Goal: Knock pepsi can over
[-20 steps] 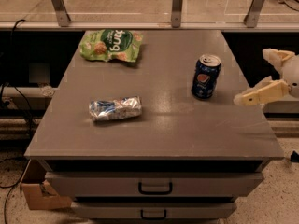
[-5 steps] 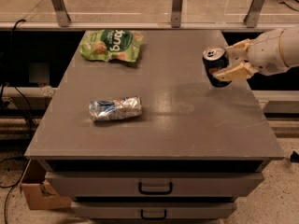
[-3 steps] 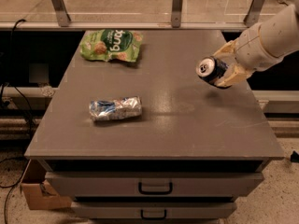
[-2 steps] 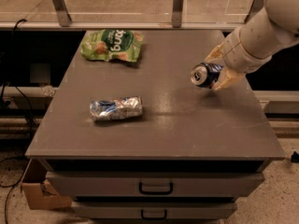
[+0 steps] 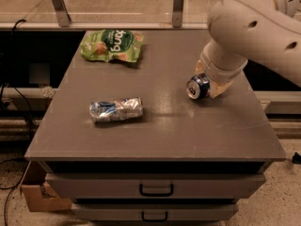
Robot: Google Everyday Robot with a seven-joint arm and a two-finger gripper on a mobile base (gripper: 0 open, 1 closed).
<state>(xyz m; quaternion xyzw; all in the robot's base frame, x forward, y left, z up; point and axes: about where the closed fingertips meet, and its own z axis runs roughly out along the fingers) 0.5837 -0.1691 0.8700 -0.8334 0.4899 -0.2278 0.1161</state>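
Observation:
The pepsi can (image 5: 198,86), dark blue with a silver top, lies tipped on its side on the right part of the grey table (image 5: 155,131), its top facing the front left. My gripper (image 5: 214,81) is right behind and over the can, touching it, with the big white arm (image 5: 254,27) reaching in from the upper right. The arm hides the back end of the can.
A green snack bag (image 5: 112,44) lies at the table's back left. A crumpled silvery-blue foil packet (image 5: 115,109) lies at the front left. Drawers with handles (image 5: 156,189) sit below the tabletop. A cardboard box (image 5: 40,194) stands on the floor at left.
The can stood upright at first; my gripper came in from the right, gripped it and turned it onto its side. It now lies on its side, and the arm has swung further over the table.

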